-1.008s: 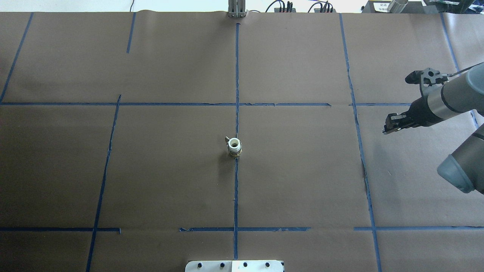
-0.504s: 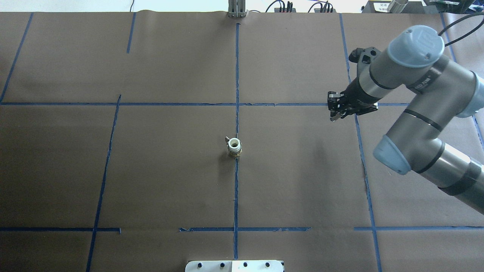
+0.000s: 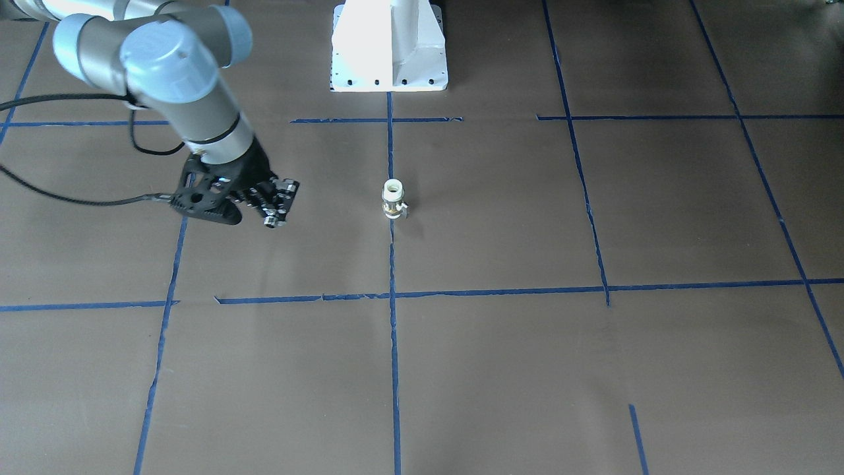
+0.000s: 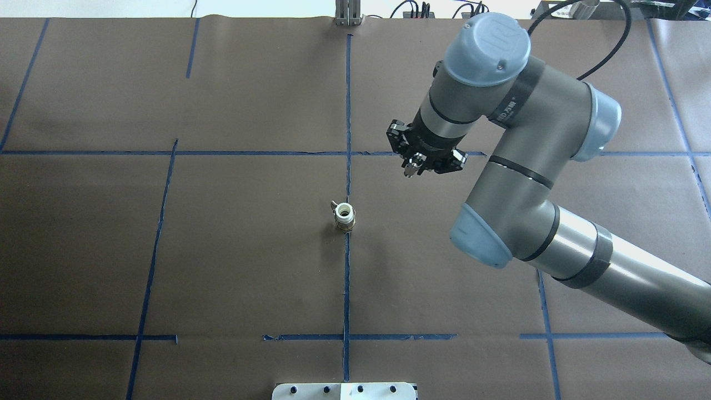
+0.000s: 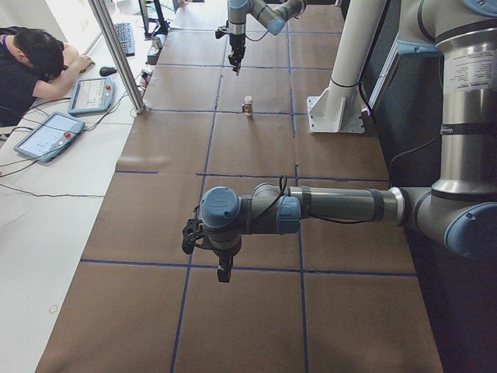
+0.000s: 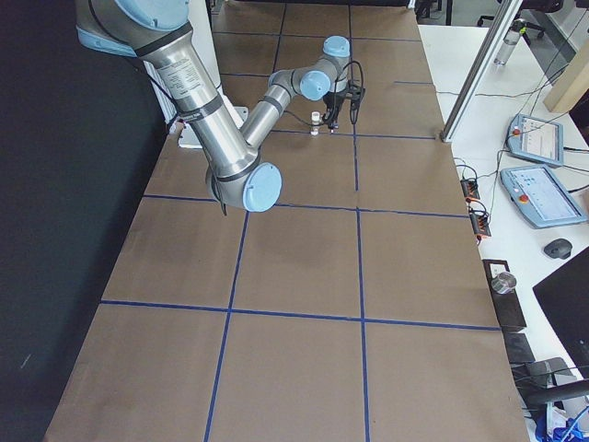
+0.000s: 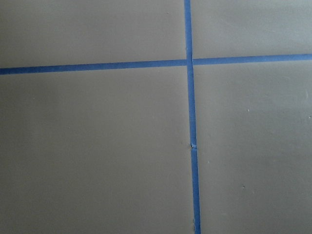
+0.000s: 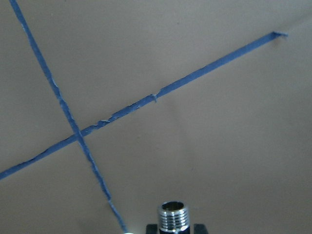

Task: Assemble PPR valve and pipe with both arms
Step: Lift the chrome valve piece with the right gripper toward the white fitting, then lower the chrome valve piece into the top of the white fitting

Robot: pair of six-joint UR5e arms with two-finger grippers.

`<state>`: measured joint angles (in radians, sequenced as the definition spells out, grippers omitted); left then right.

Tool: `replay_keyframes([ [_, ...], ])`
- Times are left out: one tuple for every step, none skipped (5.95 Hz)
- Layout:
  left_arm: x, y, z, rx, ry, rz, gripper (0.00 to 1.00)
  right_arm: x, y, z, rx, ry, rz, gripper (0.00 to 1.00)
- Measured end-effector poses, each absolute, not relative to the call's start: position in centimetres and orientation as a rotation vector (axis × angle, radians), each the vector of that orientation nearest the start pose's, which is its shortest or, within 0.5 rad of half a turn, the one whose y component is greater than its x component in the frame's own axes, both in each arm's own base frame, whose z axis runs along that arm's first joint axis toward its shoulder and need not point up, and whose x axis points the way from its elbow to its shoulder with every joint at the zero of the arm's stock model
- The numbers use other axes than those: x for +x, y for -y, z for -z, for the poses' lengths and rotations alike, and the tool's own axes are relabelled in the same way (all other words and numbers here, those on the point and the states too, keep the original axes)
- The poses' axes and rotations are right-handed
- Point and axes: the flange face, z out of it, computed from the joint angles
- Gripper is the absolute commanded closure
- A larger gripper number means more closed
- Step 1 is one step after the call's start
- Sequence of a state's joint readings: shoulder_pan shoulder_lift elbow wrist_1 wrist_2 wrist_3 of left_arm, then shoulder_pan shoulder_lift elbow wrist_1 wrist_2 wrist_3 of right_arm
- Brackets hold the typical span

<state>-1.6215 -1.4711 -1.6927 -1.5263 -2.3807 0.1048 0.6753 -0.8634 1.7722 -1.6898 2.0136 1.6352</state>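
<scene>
1. The PPR valve [image 4: 345, 215] is set upright on the table [image 4: 233, 261], on the centre tape line. Its white open end is turned upward, probably so that a part can be entered from above.
2. The pipe [image 8: 172, 215] is clamped in the right gripper [image 4: 412, 168], it seems by its body, so the threaded end is left free. It is held above the table, apart from the valve.
3. The left gripper [image 5: 224, 272] hangs above the table, seen only from the side, so it cannot be told whether it is open or closed.

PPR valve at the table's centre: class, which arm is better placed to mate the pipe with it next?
Right. The right tool holds the pipe, hovering near the PPR valve; the left tool hangs far off.
</scene>
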Motion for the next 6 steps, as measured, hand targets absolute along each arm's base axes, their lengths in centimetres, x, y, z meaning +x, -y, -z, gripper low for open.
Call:
replay_keyframes([
  [-8.4,44.4,-64.7,0.042,-0.809,-0.042,0.00,-47.3,46.3,-13.8,-0.201,0.879,-0.617,1.00],
  [-8.4,44.4,-64.7,0.042,-0.809,-0.042,0.00,-50.0,45.1,-11.6,-0.211,0.859,-0.686,1.00],
  [-8.4,44.4,-64.7,0.042,-0.809,-0.041,0.00,-52.6,44.4,-10.3,-0.212,0.824,-0.724,1.00],
  [-8.4,44.4,-64.7,0.042,-0.809,-0.040,0.00,-54.8,43.5,-10.1,-0.209,0.780,-0.740,1.00],
  [-8.4,44.4,-64.7,0.042,-0.809,-0.039,0.00,-56.1,42.6,-10.4,-0.202,0.741,-0.743,1.00],
  [-8.4,44.4,-64.6,0.042,-0.809,-0.039,0.00,-56.5,42.2,-10.5,-0.199,0.728,-0.741,1.00],
])
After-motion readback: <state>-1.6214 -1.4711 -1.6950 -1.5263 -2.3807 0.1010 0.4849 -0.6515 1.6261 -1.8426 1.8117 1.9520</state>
